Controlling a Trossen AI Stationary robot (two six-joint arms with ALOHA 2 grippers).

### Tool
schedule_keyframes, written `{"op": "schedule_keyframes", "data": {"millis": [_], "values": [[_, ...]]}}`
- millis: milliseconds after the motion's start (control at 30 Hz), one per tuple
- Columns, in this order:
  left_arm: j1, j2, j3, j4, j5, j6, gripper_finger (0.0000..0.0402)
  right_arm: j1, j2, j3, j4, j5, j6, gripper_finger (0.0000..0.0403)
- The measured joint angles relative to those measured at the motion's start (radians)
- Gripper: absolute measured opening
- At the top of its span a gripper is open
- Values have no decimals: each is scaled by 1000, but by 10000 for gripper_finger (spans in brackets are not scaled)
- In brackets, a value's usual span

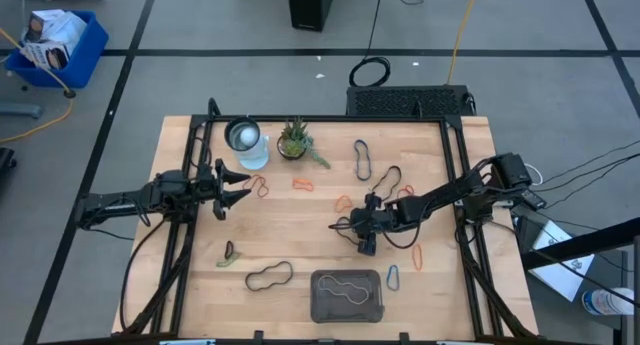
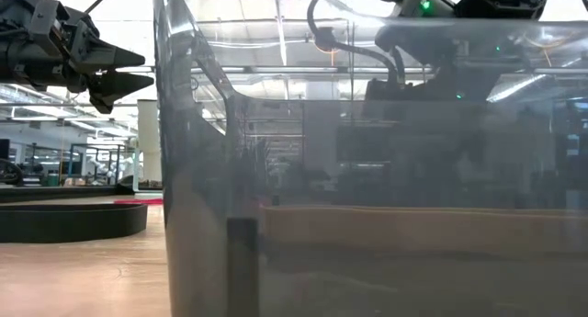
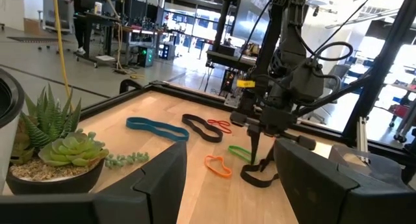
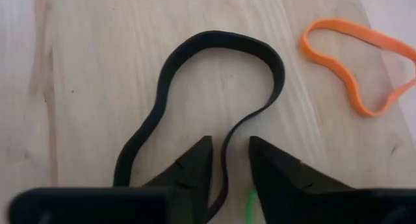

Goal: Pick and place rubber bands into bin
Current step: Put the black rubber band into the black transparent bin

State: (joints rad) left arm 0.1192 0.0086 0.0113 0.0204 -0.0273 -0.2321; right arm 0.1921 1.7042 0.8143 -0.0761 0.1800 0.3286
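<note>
The table (image 1: 299,276) is filling the middle of the high view, with the left arm lying along its left side and the right arm reaching in from the right edge toward centre. The bin (image 1: 347,296) is sitting at lower centre, just inside the table's bottom edge, already holding one wavy pale band (image 1: 346,287). More bands are lying scattered: a black loop (image 1: 269,276) left of the bin, a blue one (image 1: 362,159) at upper centre, orange ones (image 1: 303,184) around the middle. The right gripper (image 4: 229,160) is pressing down at centre, its fingers standing narrowly apart astride a strand of a black band (image 4: 214,87), probably not yet pinching it. The left gripper (image 1: 238,183) is hovering at left centre, fingers spread wide, holding nothing.
</note>
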Motion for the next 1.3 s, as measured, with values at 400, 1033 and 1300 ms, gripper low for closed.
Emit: {"op": "schedule_keyframes", "data": {"millis": [400, 1033, 1300], "values": [[0, 0, 0, -2, 0, 0, 239, -1, -13, -3, -7, 1, 80, 3], [0, 0, 0, 3, 0, 0, 239, 15, -392, 360, -5, 187, -135, 1], [0, 0, 0, 4, 0, 0, 239, 128, -347, 629, -111, 264, -349, 0]]}}
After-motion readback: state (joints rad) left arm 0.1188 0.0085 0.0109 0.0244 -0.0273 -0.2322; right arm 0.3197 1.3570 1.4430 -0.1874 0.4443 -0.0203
